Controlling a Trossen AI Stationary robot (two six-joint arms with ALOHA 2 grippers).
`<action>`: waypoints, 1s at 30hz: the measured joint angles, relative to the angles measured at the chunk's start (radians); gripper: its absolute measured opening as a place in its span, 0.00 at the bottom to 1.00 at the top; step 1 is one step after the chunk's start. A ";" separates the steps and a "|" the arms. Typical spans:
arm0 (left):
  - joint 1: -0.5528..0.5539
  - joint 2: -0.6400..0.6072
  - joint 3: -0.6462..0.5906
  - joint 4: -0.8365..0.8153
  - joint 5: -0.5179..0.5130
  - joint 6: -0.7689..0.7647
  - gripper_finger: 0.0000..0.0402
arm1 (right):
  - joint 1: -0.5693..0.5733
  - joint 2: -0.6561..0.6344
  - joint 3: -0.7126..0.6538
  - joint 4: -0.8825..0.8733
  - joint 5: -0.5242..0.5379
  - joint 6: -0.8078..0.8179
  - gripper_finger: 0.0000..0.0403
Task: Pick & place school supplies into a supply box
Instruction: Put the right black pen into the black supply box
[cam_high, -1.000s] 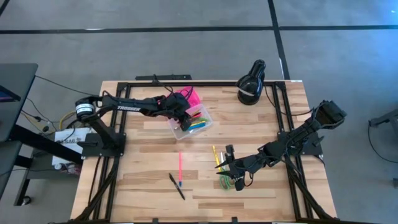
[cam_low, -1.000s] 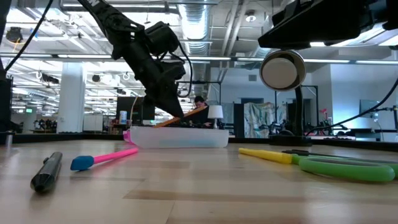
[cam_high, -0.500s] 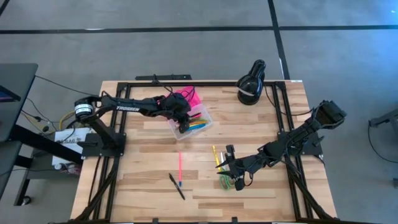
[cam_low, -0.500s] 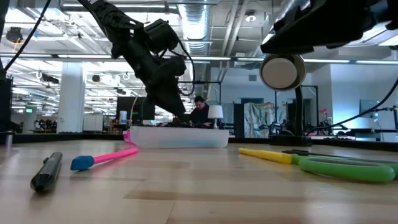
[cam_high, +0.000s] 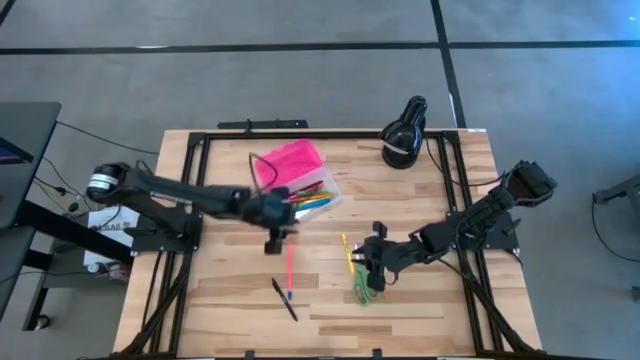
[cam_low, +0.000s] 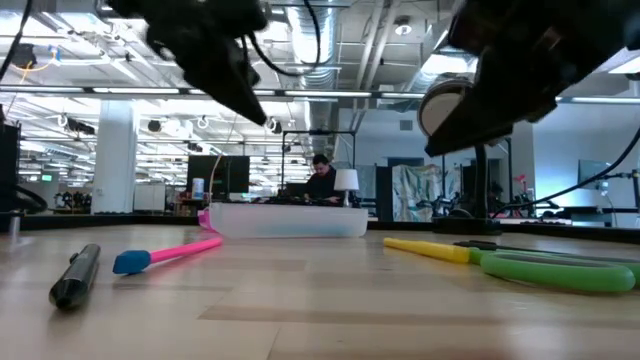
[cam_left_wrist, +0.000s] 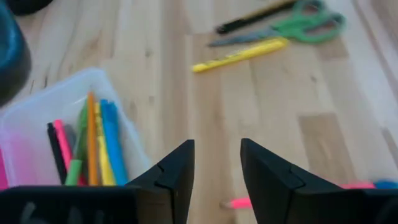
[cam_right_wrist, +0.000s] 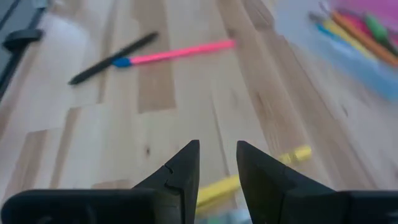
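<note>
The small clear plastic supply box with its bright pink hinged lid (cam_high: 297, 180) lies open at the back of the wooden slatted table (cam_high: 240, 300); inside it, the left wrist view shows about six pens (cam_left_wrist: 93, 146): black, pink, green, orange, yellow, blue. Five supplies lie in front of the box: one pink pen with a blue tip (cam_high: 290, 268), two black pens (cam_high: 284, 299), one yellow marker (cam_high: 347, 250), one pair of green-handled scissors (cam_high: 362, 292). The left gripper (cam_high: 276, 236) hovers just in front of the box, fingers spread, empty; the right gripper (cam_high: 372, 262) hangs over the yellow marker, fingers slightly parted, empty. One black round lamp-like object (cam_high: 404, 134) sits right of the box.
</note>
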 joint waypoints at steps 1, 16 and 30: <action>-0.038 -0.006 -0.009 -0.003 -0.034 0.000 0.31 | -0.002 0.000 0.000 -0.013 0.000 0.034 0.25; -0.429 0.001 -0.188 0.200 -0.406 -0.156 0.30 | 0.115 0.000 0.000 -0.144 0.118 0.430 0.25; -0.652 0.001 -0.195 0.207 -0.681 -0.235 0.30 | 0.164 0.023 0.000 -0.226 0.154 0.620 0.25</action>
